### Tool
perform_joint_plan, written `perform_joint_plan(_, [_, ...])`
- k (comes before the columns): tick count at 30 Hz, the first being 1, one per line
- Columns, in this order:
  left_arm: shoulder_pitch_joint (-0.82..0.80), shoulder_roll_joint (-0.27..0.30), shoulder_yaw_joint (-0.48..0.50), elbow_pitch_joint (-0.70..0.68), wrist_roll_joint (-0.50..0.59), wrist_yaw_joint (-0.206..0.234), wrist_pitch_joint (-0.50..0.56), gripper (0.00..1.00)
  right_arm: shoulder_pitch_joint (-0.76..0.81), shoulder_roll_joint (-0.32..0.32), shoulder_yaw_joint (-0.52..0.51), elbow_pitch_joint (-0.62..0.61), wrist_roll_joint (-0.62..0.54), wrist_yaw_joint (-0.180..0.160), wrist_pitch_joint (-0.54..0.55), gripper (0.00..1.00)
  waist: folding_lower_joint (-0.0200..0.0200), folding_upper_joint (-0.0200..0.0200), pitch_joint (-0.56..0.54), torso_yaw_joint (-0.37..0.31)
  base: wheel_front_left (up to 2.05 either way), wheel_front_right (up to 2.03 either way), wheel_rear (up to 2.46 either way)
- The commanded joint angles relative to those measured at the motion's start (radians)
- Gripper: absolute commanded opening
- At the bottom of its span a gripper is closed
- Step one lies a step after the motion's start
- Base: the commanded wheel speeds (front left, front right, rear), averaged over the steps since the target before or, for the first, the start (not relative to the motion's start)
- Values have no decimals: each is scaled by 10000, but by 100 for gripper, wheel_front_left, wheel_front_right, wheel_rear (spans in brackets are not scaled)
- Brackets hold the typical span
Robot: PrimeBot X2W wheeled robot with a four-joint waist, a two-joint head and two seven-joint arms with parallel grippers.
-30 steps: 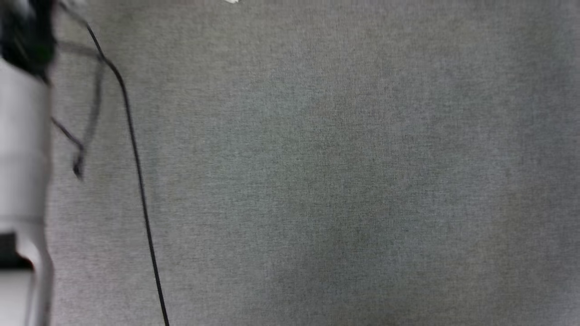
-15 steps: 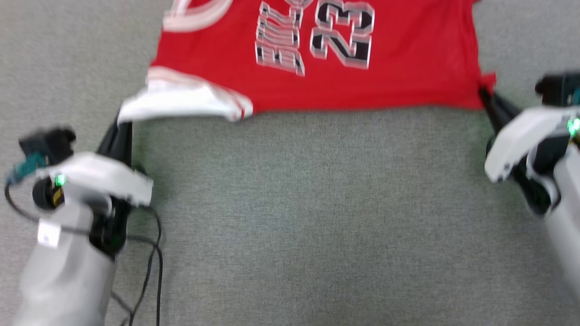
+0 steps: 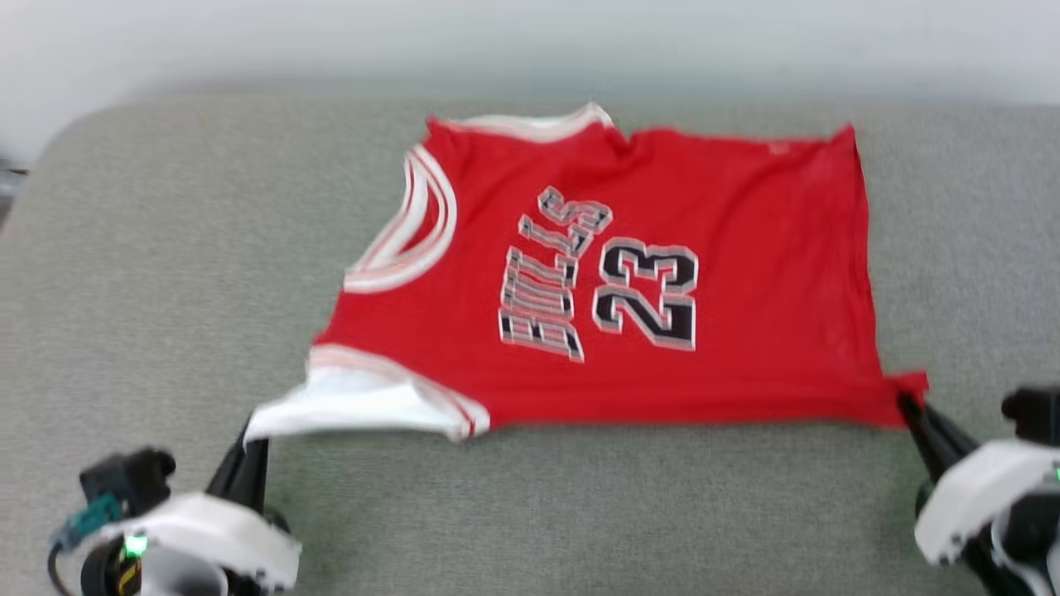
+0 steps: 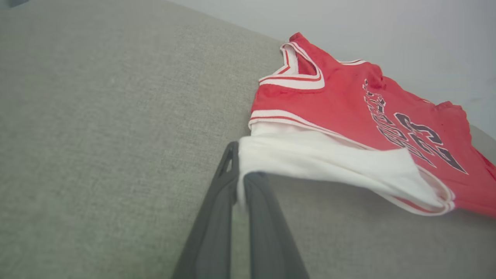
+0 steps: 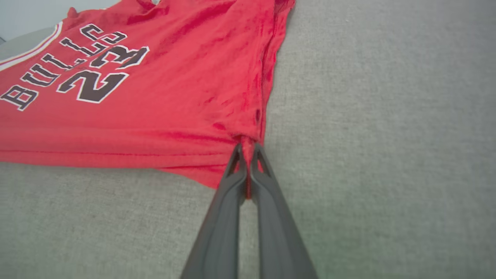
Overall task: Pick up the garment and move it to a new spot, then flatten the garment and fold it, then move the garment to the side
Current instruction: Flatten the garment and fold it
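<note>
The garment, a red jersey with black lettering and the number 23, lies spread on the grey fabric surface, collar toward the left. My left gripper is shut on the tip of its white sleeve, which lifts slightly off the surface. My right gripper is shut on the near right hem corner, pulling the near edge taut. In the wrist views, the left gripper pinches white cloth and the right gripper pinches red cloth.
The grey surface's rounded far edge meets a pale wall behind the garment. Open grey fabric lies to the left of the jersey and between my two arms in front.
The head camera has tilted up, so the whole jersey and the far edge have come into view. Both grippers stay shut on the sleeve and the hem corner.
</note>
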Motion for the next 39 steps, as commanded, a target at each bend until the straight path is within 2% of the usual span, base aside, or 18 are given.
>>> perform_joint_plan(1, [637, 210, 180, -487, -87, 365, 198, 0, 837, 190, -600, -640, -298, -32, 375, 0, 4, -1, -416, 243, 0, 0, 0])
perform_joint_plan(10, [2931, 525, 238, -2942, -566, 1603, 1675, 0, 3889, 1986, -2264, -3529, -1287, -29, 2367, 0, 4, -1, -1038, 478, 0, 0, 0])
perform_joint_plan(13, [3388, 682, 283, -3616, -673, 1978, 2134, 0, 4430, 2340, -2475, -4156, -1389, -27, 2999, 0, 4, -1, -1134, 452, 0, 0, 0])
perform_joint_plan(16, [3466, 827, 268, -4009, -646, 2100, 2351, 0, 4635, 2467, -2508, -4447, -1494, -27, 3381, 0, 4, -1, -1150, 421, 0, 0, 0])
perform_joint_plan(18, [2871, 913, 79, -4396, -468, 2004, 2533, 0, 4354, 2485, -2338, -4945, -1682, -27, 3871, 0, 4, -1, -1177, 258, 0, 0, 0])
perform_joint_plan(21, [2541, 861, -88, -4311, -393, 1878, 2530, 0, 4140, 2444, -2220, -4961, -1707, -26, 3983, 0, 4, -1, -1118, 192, 0, 0, 0])
perform_joint_plan(24, [1861, 682, -271, -4078, -387, 1561, 2441, 0, 3737, 2334, -2096, -4902, -1725, -23, 4020, 0, 4, -1, -891, 100, 0, 0, 0])
perform_joint_plan(31, [132, 257, -577, -2713, -515, 867, 2342, 0, 2494, 2084, -1815, -4434, -1714, -23, 3849, 0, 4, -1, -31, 10, 0, 0, 0])
perform_joint_plan(39, [-1523, -232, -729, -545, -925, 104, 2421, 0, 1191, 1660, -1273, -3321, -1655, -21, 3456, 0, 4, -1, 883, -88, 0, 0, 0])
